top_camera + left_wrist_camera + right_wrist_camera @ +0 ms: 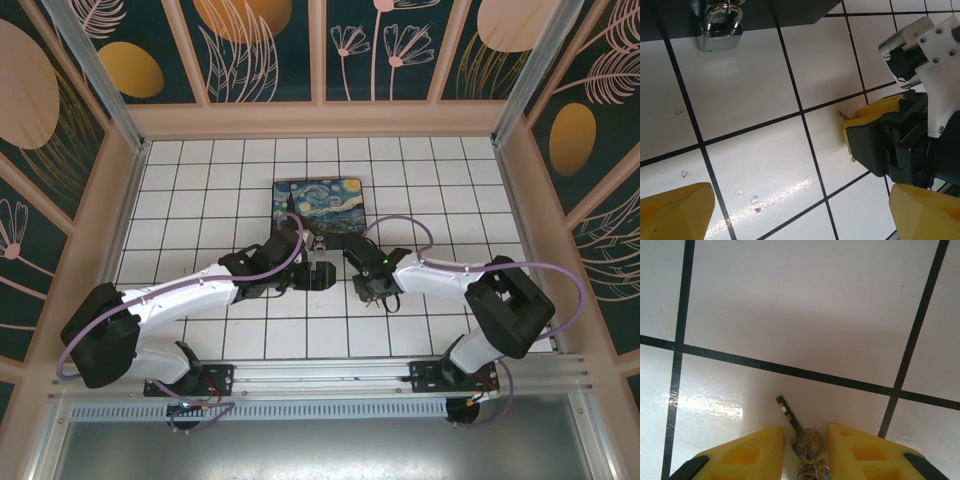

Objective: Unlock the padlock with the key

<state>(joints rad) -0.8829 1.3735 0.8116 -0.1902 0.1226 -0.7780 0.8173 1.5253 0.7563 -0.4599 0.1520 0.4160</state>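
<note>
The small silver padlock [719,30] hangs from the front edge of the black box [790,10] at the top left of the left wrist view. My left gripper [800,212] hovers over bare tiles below it, open wide, with nothing between its yellow fingertips [675,212]. The thin key [801,432] lies flat on a white tile, its blade pointing away to the left. My right gripper [806,442] straddles the key's head, with a narrow gap on either side. The key's tip [842,114] pokes out past the right gripper's yellow finger [875,107].
The box with the starry-night lid [318,205] sits mid-table, just beyond both grippers. The left gripper [316,265] and right gripper [375,290] are close together in front of it. Patterned walls [320,50] enclose the tiled table [200,190].
</note>
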